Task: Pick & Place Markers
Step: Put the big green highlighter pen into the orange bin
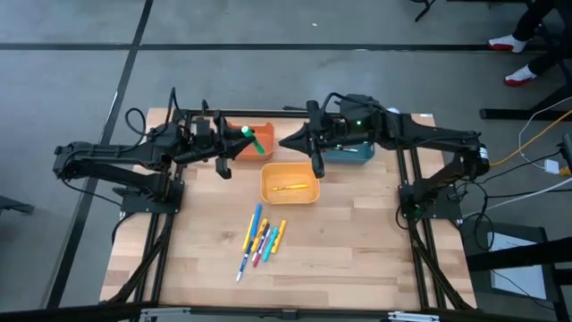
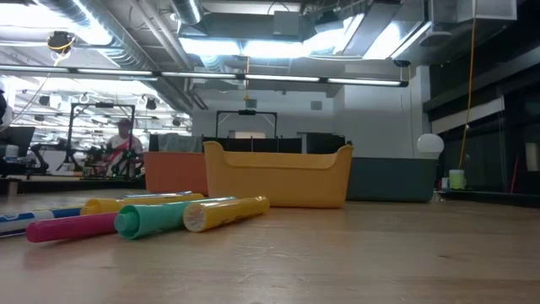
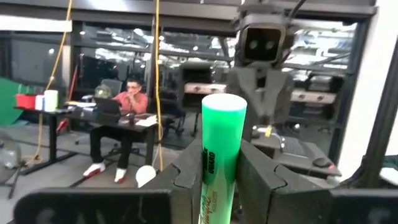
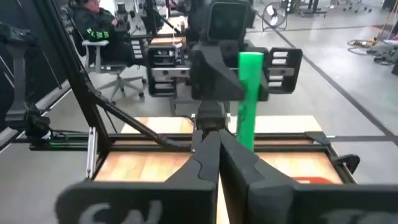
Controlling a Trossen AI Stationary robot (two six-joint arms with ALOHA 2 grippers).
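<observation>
Fingers of the left gripper (image 1: 243,134) are clamped on a green marker (image 1: 251,138) above the orange bin (image 1: 239,149), upper centre. Right gripper (image 1: 284,141) is closed, empty. Remaining markers (image 1: 259,238) lie lower centre.

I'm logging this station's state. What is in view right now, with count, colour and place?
Green marker: one, held upright in the left hand, above the orange bin.
Loose markers: a cluster, exact count unclear, of blue, yellow, orange, green and pink ones, on the table's front middle.
Yellow bin: one, table centre, with a yellow marker inside.
Orange bin: one, back left of the yellow bin.
Teal bin: one, back right, under the right arm.
Left hand: shut on the green marker.
Right hand: shut, empty, between the orange and teal bins.
</observation>
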